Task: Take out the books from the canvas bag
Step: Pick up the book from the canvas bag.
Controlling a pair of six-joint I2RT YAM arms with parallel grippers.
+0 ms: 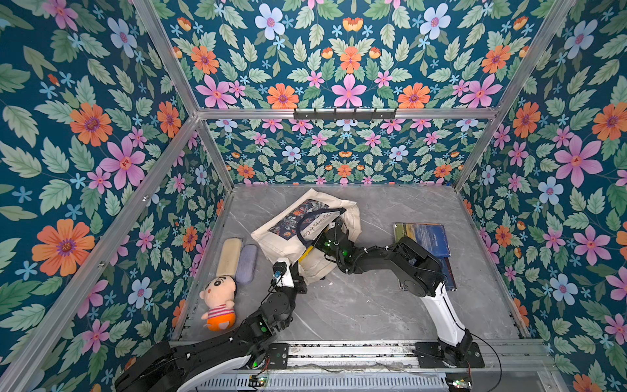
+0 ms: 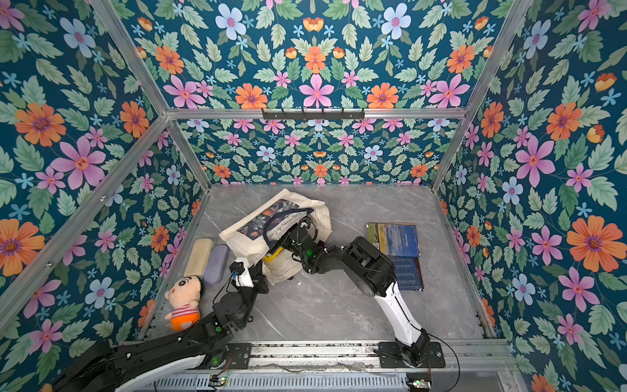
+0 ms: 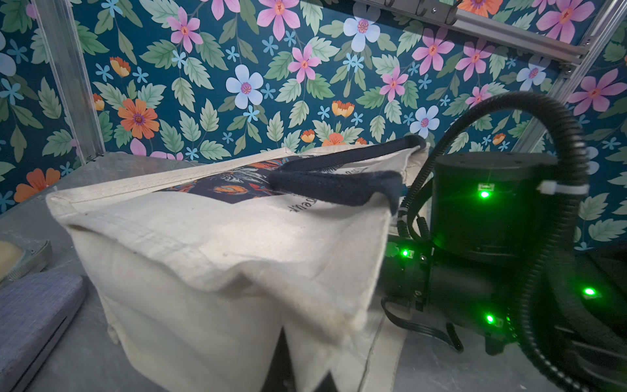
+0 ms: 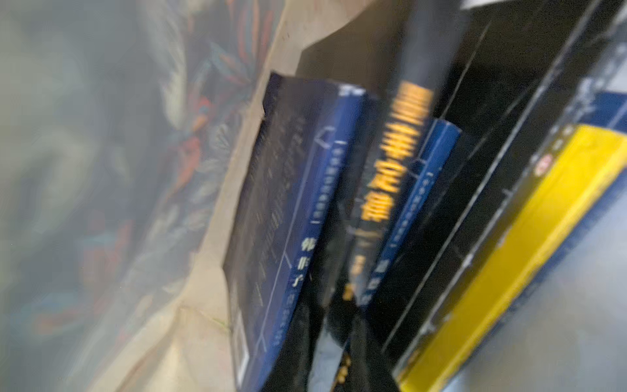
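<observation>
- Partly done: two out on the table (image 2: 322,305) so far, right of centre in both top views. These are an upper book (image 2: 393,239) and, overlapping it toward the bottom of the frame, a lower book (image 2: 409,275) partly hidden by the right arm.
- Still to be emptied: the canvas bag (image 1: 281,244), lying on its side at the middle of the frame. Mouth turned toward the lower right, with a yellow book (image 1: 307,254) peeking out of it.
- Inside, going by the right wrist view, at least three more side by side — a blue book (image 4: 288,203), a dark book (image 4: 397,152) with gold lettering on its spine, then the yellow book (image 4: 509,254). Too blurred to rule out others.
- Right claw (image 4: 330,342): deep in the bag's mouth, hidden by cloth and wrist in both top views. In the wrist view, jaws close together on either side of the dark book's end. Cannot tell through the blur whether clamped on it.
- Left claw (image 1: 301,279): shut tight on the bag's near corner, just below the bag in the frame, apparently holding the cloth so the mouth stays open.
- Left of the bag and no part of the job: two cases (image 1: 229,256) and a plush doll (image 1: 220,302).
- Judged from all this, well short of finished — probably under halfway, with the dark book likely next out.
</observation>
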